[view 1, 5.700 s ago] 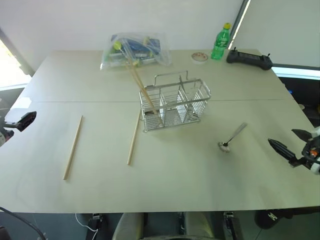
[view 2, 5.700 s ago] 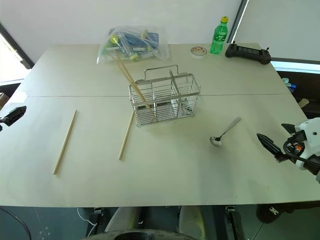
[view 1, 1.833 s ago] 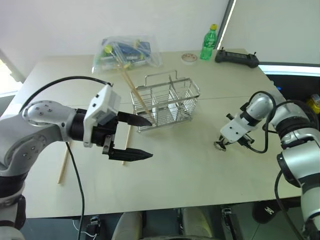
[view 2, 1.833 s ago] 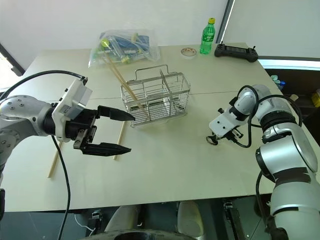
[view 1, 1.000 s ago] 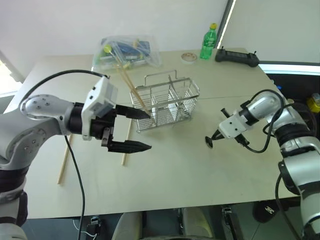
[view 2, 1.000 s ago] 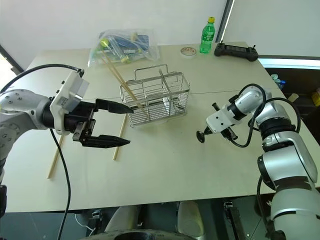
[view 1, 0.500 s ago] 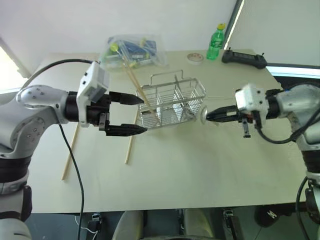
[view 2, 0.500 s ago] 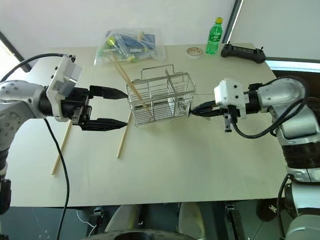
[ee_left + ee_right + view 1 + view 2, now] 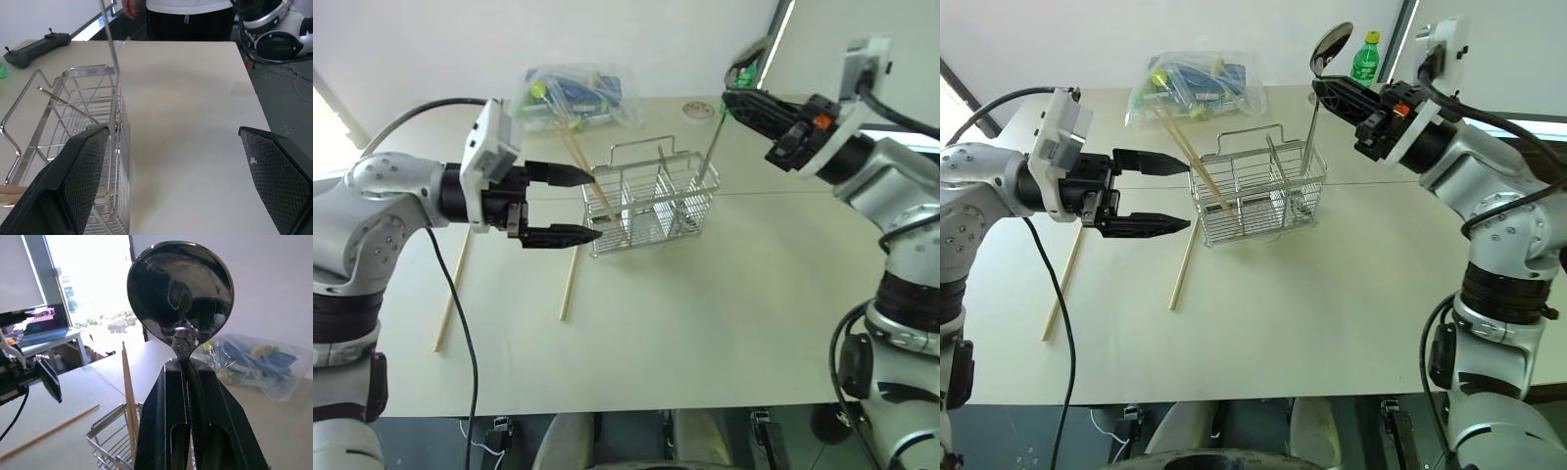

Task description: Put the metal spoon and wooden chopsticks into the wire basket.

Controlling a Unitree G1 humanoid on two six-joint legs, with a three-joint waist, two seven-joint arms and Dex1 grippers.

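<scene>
My right gripper (image 9: 1324,95) is shut on the metal spoon (image 9: 1330,46) just below its round bowl, which points up (image 9: 180,284). The slim handle (image 9: 709,157) hangs down to the right end of the wire basket (image 9: 1255,157). Whether its tip is inside the wires I cannot tell. Of the wooden chopsticks, two lean in the basket's left end and two lie on the table at its left (image 9: 1183,264) (image 9: 1062,279). My left gripper (image 9: 1183,194) is open and empty, level, just left of the basket (image 9: 73,122).
A clear plastic bag (image 9: 1200,83) of utensils lies behind the basket. A green bottle (image 9: 1364,61) and a small round dish (image 9: 703,113) stand at the table's far right. A person (image 9: 186,12) stands beyond the table's right end.
My right gripper has lifted the spoon off the table and turned it bowl-up, bringing the handle over the basket's right end. My left gripper has stayed open and moved a long way towards the basket.
</scene>
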